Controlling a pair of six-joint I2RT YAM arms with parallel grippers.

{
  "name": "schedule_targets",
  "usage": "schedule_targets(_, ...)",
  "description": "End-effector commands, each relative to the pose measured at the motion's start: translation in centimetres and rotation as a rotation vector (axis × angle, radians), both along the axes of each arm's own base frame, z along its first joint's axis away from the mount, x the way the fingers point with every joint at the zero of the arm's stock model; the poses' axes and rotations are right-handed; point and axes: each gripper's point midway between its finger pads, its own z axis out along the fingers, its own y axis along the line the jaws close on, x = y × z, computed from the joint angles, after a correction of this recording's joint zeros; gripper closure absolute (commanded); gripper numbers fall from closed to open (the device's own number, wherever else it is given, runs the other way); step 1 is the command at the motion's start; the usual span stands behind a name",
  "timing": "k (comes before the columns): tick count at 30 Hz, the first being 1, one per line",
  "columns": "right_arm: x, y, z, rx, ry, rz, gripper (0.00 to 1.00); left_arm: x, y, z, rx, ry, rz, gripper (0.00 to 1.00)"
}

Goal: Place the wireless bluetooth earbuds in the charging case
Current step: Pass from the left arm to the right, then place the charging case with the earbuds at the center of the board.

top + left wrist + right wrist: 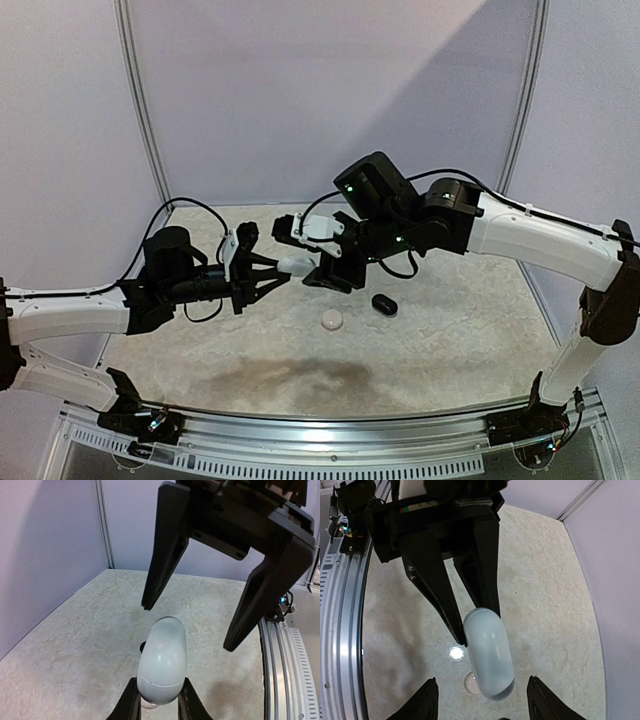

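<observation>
A: What takes up most of the overhead view?

B: The marbled beige surface. The left arm reaches in from 8 o'clock and the right arm from 3 o'clock. They meet above its middle.

A: And the end effectors?

B: The left end effector is clamped tight on one end of the white charging case. It holds the case in the air, free end pointing to 3 o'clock. The right end effector stands open, jaws spread either side of that free end.

A: Is it touching the case?

B: Overhead, the dark parts overlap, so I cannot tell. The right wrist view shows a clear gap between the case and each of its fingers. The left wrist view adds a seam ringing the case near the gripped end; the case looks shut.

A: Anything lying below?

B: Overhead, a black case sits at 4 o'clock of the held one. A smaller pale round piece is at 5 o'clock, apart from it. The right wrist view catches the pale piece, peeping out beneath the held case, and a sliver of the black case at the bottom edge. The earbuds are too small to make out in any view.
</observation>
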Motion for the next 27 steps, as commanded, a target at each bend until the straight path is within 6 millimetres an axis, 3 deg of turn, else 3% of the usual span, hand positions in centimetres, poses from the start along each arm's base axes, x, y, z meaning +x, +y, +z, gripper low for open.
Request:
schedule_targets(1,0.3,1.5,-0.5,0.019,0.037,0.040,0.40,-0.7,0.0,0.4,-0.026,0.009,-0.026,1.00)
schedule_targets(4,0.7,1.9,-1.1,0.004,0.038,0.033,0.39,-1.0,-0.2,0.5,-0.033,0.001,-0.047,1.00)
schedule_targets(6,0.9,2.1,-1.1,0.008,0.037,0.035,0.45,-1.0,-0.2,0.5,-0.033,0.000,-0.049,1.00)
schedule_targets(12,0.8,2.2,-1.1,0.003,0.057,0.049,1.00,-1.0,-0.1,0.5,-0.034,-0.002,-0.039,1.00)
schedule_targets(14,1.0,1.9,-1.1,-0.001,0.067,0.043,1.00,-0.6,0.2,0.3,-0.035,0.006,-0.012,0.97)
schedule_targets(15,1.5,1.6,-1.2,-0.002,0.076,0.027,1.00,-0.2,0.3,0.4,-0.041,0.007,0.016,0.71)
schedule_targets(16,2.1,1.2,-1.2,0.000,0.085,0.006,1.00,0.2,0.6,0.3,-0.047,0.009,0.049,0.18)
schedule_targets(17,2.9,0.7,-1.4,0.004,0.106,-0.025,1.00,0.4,0.7,0.4,-0.051,-0.003,0.057,0.03)
schedule_targets(22,8.7,-3.1,-3.8,0.028,0.343,-0.272,1.00,0.3,0.7,0.4,-0.038,-0.034,0.051,0.01)
schedule_targets(27,11.6,-4.2,-9.5,-0.027,0.654,-0.433,0.98,0.4,0.8,0.3,-0.033,-0.038,0.063,0.01)
